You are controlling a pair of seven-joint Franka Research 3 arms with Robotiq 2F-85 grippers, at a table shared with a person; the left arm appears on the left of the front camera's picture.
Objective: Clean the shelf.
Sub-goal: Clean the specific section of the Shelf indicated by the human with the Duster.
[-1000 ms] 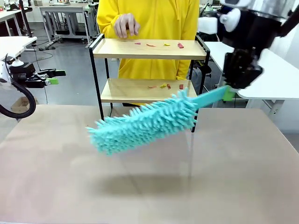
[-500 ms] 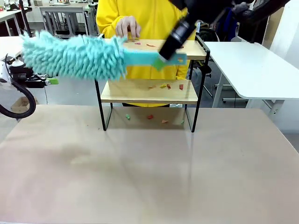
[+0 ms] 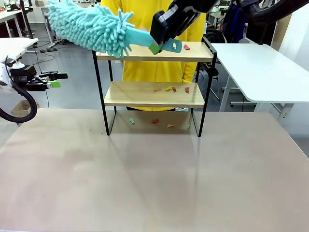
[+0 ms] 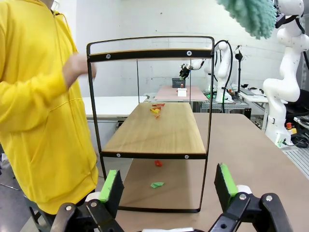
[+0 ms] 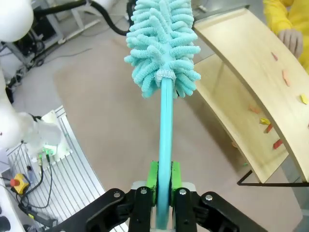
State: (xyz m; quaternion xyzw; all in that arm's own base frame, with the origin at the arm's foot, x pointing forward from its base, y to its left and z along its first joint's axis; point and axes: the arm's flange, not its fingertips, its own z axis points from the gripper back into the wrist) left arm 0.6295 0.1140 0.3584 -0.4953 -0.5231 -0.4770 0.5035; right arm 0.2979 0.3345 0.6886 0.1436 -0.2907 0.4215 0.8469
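Where scraps dot tan table, shelf stands nr far edge.

We see a turquoise duster, the shelf in pale wood with black frame, red, yellow and green scraps, a yellow hoodie.

Right end effector clenched; left end effector spread

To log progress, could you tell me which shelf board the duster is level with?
The upper board: the teal duster is level with its left end, well above the lower board.
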